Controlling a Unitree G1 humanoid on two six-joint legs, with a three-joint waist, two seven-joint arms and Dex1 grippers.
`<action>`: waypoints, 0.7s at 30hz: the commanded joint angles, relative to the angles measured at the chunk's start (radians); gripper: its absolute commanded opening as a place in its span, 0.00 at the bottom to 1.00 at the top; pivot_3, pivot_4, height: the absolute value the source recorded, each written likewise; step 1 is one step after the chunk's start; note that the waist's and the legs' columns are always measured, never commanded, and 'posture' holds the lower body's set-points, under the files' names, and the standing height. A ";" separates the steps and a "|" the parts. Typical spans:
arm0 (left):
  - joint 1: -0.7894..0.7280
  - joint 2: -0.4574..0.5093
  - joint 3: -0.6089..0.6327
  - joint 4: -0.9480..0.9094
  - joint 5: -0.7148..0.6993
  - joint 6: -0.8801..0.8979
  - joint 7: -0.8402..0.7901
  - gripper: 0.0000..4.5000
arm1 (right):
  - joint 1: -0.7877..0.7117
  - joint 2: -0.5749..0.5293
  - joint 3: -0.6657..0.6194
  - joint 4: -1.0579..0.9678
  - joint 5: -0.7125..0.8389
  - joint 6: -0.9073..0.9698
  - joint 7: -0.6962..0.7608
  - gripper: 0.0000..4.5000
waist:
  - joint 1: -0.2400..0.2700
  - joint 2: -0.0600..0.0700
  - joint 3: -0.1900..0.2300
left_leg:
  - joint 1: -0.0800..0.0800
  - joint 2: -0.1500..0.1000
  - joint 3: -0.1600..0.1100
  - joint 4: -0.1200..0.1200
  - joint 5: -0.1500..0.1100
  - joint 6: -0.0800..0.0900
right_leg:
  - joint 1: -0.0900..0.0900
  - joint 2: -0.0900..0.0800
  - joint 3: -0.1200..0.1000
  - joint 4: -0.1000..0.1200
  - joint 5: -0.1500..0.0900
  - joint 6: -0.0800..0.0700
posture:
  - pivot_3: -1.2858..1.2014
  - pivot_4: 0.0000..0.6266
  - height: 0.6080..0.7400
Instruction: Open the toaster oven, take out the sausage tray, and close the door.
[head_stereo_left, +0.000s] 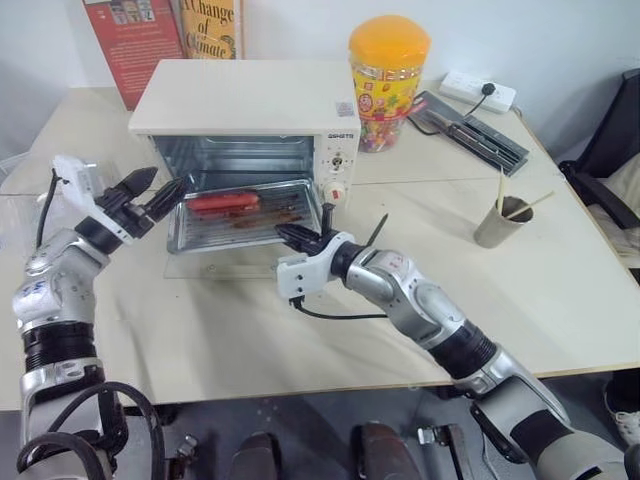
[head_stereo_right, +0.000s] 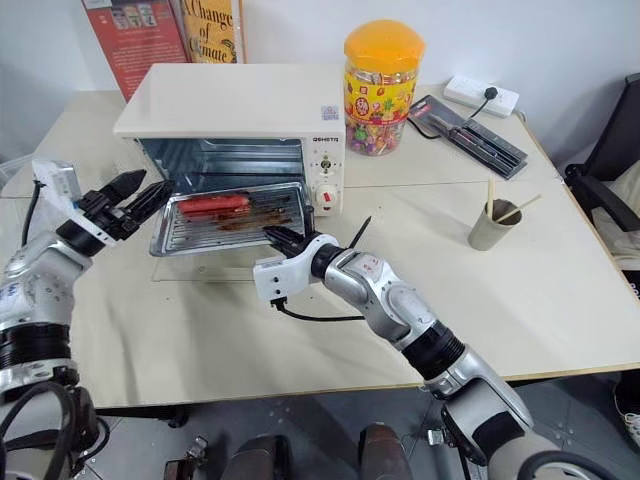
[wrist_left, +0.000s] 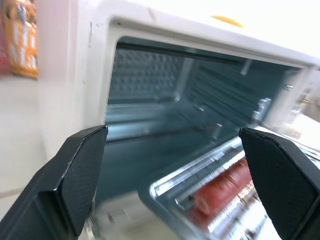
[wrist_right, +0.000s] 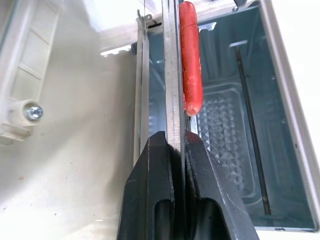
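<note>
The cream-white toaster oven (head_stereo_left: 240, 100) stands at the back of the table. Its glass door (head_stereo_left: 200, 263) lies folded down flat in front of it. The silver sausage tray (head_stereo_left: 250, 215) is almost wholly out of the opening and carries a red sausage (head_stereo_left: 222, 202). My right gripper (head_stereo_left: 287, 236) is shut on the tray's front rim, and the right wrist view shows its fingers (wrist_right: 155, 170) pinching the rim edge-on beside the sausage (wrist_right: 190, 60). My left gripper (head_stereo_left: 167, 180) is open at the tray's left corner, beside the oven's left front. In the left wrist view nothing sits between its fingers (wrist_left: 75, 180).
A yellow-lidded snack jar (head_stereo_left: 389, 80) stands right of the oven. Behind it are a power strip (head_stereo_left: 480, 92) and a black case (head_stereo_left: 470, 125). A metal cup with sticks (head_stereo_left: 503, 222) sits to the right. Books (head_stereo_left: 165, 30) lean on the wall. A dark chair (head_stereo_left: 615, 150) is at the far right.
</note>
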 joint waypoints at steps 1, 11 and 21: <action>0.119 0.070 0.091 -0.210 -0.157 0.226 -0.006 1.00 | 0.009 -0.026 -0.067 -0.069 0.029 -0.049 -0.027 0.00 | -0.002 0.000 0.000 | 0.000 0.000 0.000 0.000 0.000 0.000 | 0.000 0.000 0.000 0.000 0.000 0.000 | 0.52 0.24 1.00; 0.286 0.005 0.301 -0.459 -0.611 0.671 0.356 1.00 | 0.003 -0.044 -0.089 -0.036 0.075 -0.175 -0.030 0.00 | 0.021 -0.001 0.001 | 0.001 0.001 0.000 0.002 0.000 0.000 | 0.001 0.000 0.002 0.000 0.000 0.000 | 0.52 0.24 1.00; 0.309 -0.049 0.275 -0.417 -0.895 0.724 0.617 1.00 | 0.004 -0.063 -0.105 -0.041 0.169 -0.288 0.021 0.00 | 0.023 -0.002 0.001 | 0.001 0.001 0.000 0.002 0.000 0.000 | 0.001 0.000 0.002 -0.001 0.000 0.000 | 0.52 0.24 1.00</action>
